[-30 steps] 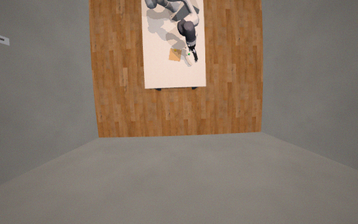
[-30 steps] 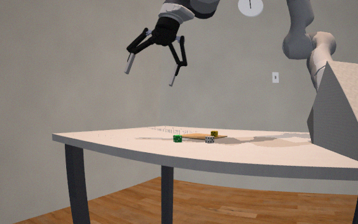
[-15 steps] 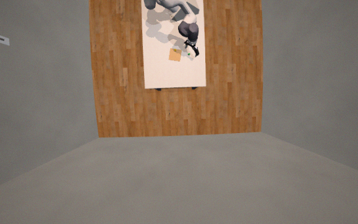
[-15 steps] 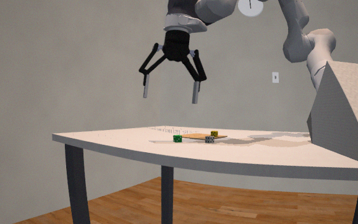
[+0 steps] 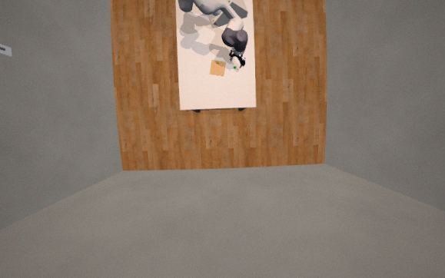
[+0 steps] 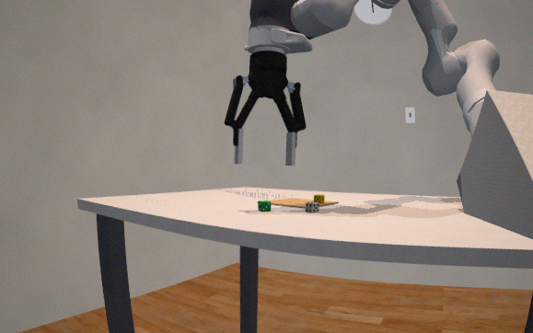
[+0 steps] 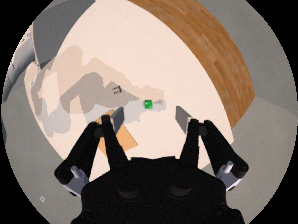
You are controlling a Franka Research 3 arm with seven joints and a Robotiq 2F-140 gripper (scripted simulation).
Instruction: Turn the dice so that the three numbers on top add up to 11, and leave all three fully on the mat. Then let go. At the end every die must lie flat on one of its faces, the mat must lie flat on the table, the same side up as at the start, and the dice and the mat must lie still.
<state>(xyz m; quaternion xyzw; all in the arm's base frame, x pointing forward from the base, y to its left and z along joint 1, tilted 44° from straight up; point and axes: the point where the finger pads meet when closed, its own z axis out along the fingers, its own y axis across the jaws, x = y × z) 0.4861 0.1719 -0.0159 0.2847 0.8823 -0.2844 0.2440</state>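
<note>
Near the middle of the white surface point(image 6: 385, 239) you will find the tan mat point(image 6: 295, 202) lying flat, with open tabletop on every side of it and its edges well back from the rim of the surface. Note the large grey housing point(image 6: 509, 175) standing at the far right of the exterior view; the arm point(image 6: 458, 60) rises behind it. Locate the three dice as follows: the yellow die point(image 6: 318, 199) sits on the far part of the mat, the grey die point(image 6: 312, 207) rests on the bare surface a little way from the mat's near edge, and the green die point(image 6: 264, 206) lies off the mat, just beside its left edge on the bare surface. The gripper point(image 6: 264, 162) hangs high over the surface, pointing straight down, with clear air between its fingertips and the dice. In the wrist view the green die point(image 7: 148, 103) appears between the two fingers, far below them. The jaws stand partly apart, narrower than their full spread, and they hold and touch nothing.
</note>
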